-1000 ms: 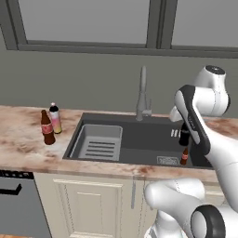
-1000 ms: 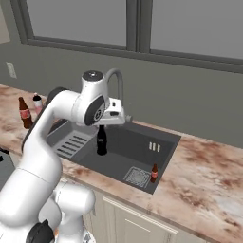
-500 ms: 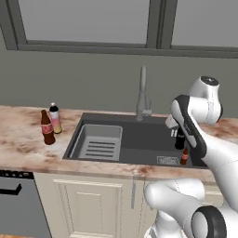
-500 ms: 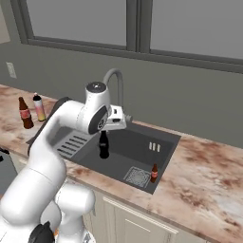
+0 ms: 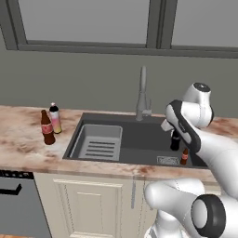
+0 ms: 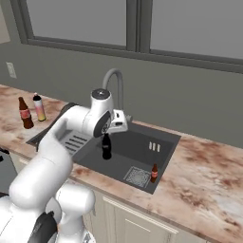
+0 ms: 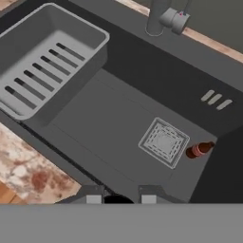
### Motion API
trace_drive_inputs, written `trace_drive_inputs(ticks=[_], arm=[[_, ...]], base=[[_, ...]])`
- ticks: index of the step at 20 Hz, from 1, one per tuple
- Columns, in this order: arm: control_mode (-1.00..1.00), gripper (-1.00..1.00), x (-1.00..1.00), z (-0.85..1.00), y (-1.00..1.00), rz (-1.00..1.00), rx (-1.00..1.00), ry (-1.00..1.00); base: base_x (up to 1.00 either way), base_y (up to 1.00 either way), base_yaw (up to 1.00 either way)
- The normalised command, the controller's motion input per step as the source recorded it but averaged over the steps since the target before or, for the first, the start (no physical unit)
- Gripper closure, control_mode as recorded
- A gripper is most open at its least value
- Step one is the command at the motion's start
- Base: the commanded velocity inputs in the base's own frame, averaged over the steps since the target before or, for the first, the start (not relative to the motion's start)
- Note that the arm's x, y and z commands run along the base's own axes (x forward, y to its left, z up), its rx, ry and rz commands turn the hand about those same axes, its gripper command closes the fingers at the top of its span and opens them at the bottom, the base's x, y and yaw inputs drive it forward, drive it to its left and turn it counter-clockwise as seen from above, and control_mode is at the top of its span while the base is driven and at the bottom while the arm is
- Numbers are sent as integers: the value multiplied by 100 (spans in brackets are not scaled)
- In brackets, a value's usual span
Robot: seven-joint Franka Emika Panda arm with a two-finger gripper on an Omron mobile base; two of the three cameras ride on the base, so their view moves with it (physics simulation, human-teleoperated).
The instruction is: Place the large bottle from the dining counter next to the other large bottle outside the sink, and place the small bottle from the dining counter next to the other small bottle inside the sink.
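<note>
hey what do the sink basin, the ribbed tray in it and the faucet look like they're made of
Sink: dark grey and matte, with no shine, so probably composite or coated metal; the render leaves it open. Ribbed tray: light grey and dull, with slotted ribs, likely plastic. Faucet: pale grey with a soft sheen, apparently brushed metal.

The light is soft and even with no glare, the sink [image 5: 135,139] looks dark inside, and all the pictures are a bit blurry
</note>
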Motion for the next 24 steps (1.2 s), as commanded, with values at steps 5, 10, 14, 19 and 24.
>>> trace_drive_inputs(ticks=[5,10,14,19,24], arm=[[-100,100,19,-26,0,3,0,0],[-100,100,20,-24,0,3,0,0],[-100,100,21,-22,0,2,0,0],[-100,100,17,-22,0,2,0,0],[-100,100,4,-20,0,0,0,0]], base=[[0,0,0],[0,0,0],[0,0,0],[0,0,0],[0,0,0]])
